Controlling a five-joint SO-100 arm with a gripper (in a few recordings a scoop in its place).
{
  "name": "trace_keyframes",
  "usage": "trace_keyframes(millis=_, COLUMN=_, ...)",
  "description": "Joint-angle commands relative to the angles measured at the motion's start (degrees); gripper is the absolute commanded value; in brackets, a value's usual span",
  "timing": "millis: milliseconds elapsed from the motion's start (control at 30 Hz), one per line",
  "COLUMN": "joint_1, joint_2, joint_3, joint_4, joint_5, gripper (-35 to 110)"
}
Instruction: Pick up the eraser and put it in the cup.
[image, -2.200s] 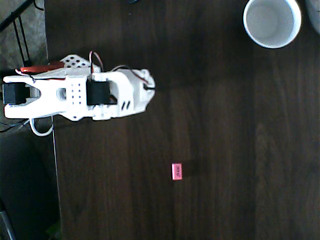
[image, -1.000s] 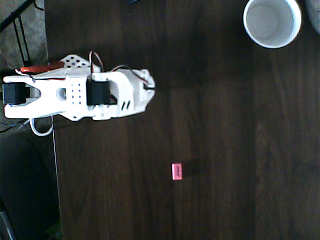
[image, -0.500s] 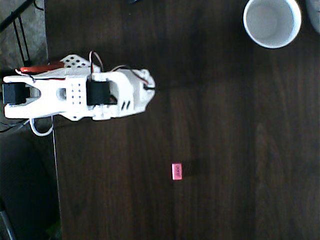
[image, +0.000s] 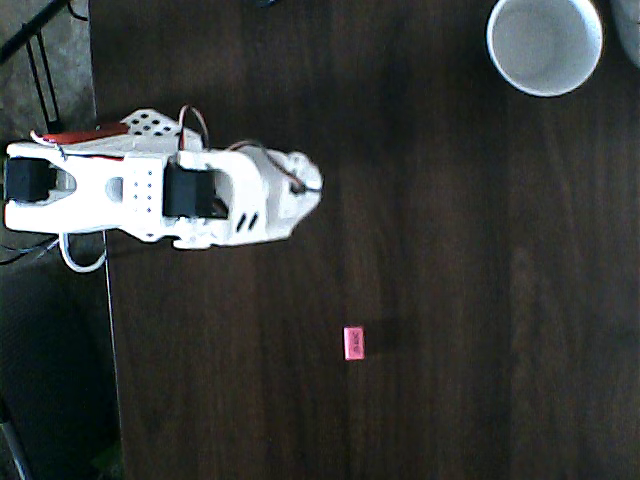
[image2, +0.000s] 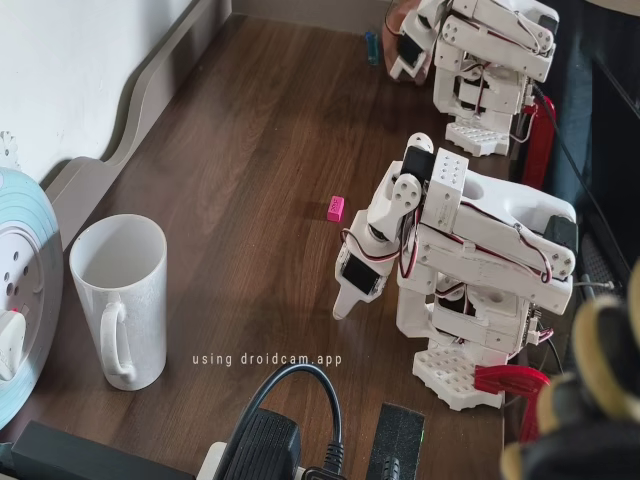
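Eraser (image: 354, 343) on table (image: 450, 300) — gripper (image2: 345, 300) apart, cup (image: 544, 44) far

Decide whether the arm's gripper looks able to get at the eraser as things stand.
Probably yes. The eraser lies alone on bare table, with nothing between it and the gripper; the cup stands far off.

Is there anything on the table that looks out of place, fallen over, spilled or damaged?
Nothing stands out. The cup stands upright and looks empty, the eraser lies flat on the bare dark table, apart from both the cup and the end effector, and no spill or damage shows.
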Motion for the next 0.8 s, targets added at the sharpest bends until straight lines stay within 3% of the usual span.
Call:
trace_keyframes(millis=0, joint_1=1.32, joint_2=-11.16, joint_3=-11.78, joint_4=0.62, joint_5=7.47, gripper=0)
trace_keyframes(millis=133, joint_1=10.99, joint_2=-32.34, joint_3=-22.32, joint_4=-6.86, joint_5=15.03, gripper=0)
trace_keyframes(millis=400, joint_1=29.44, joint_2=-59.68, joint_3=-35.95, joint_4=-18.63, joint_5=18.63, gripper=1)
trace_keyframes(millis=667, joint_1=38.41, joint_2=-63.9, joint_3=-39.9, joint_4=-19.25, joint_5=17.31, gripper=4)
trace_keyframes(millis=767, joint_1=41.66, joint_2=-66.88, joint_3=-42.28, joint_4=-19.42, joint_5=17.31, gripper=11)
